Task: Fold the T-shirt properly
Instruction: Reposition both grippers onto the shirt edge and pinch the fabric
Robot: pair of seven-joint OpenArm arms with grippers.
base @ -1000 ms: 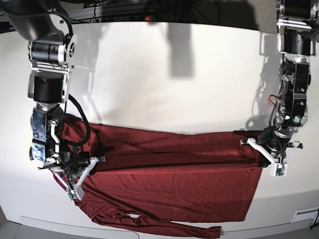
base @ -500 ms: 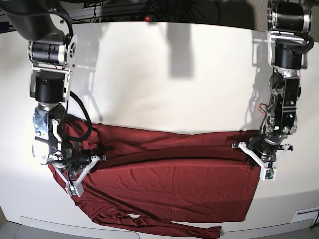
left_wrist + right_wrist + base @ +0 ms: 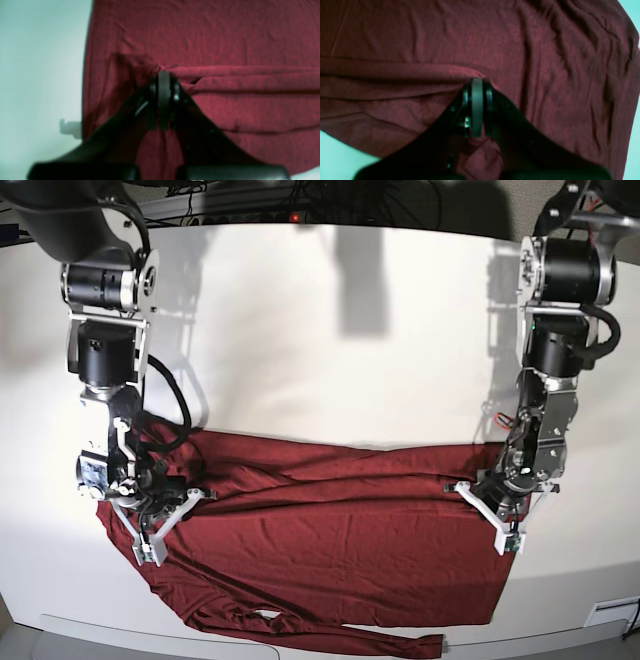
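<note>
The maroon T-shirt lies spread and wrinkled across the near half of the white table, one long sleeve trailing along the front edge. My left gripper is at the shirt's right edge. In the left wrist view the left gripper is shut on a pinched fold of the fabric. My right gripper is at the shirt's left side. In the right wrist view the right gripper is shut on a ridge of the cloth.
The white table stretches bare behind the shirt. Its front edge runs just below the sleeve. Cables and a red light sit beyond the far edge. A small white part shows beside the shirt's edge.
My left gripper has moved inward, leftward in the base view, pulling the shirt's right edge with it. My right gripper has shifted slightly inward, still holding the cloth.
</note>
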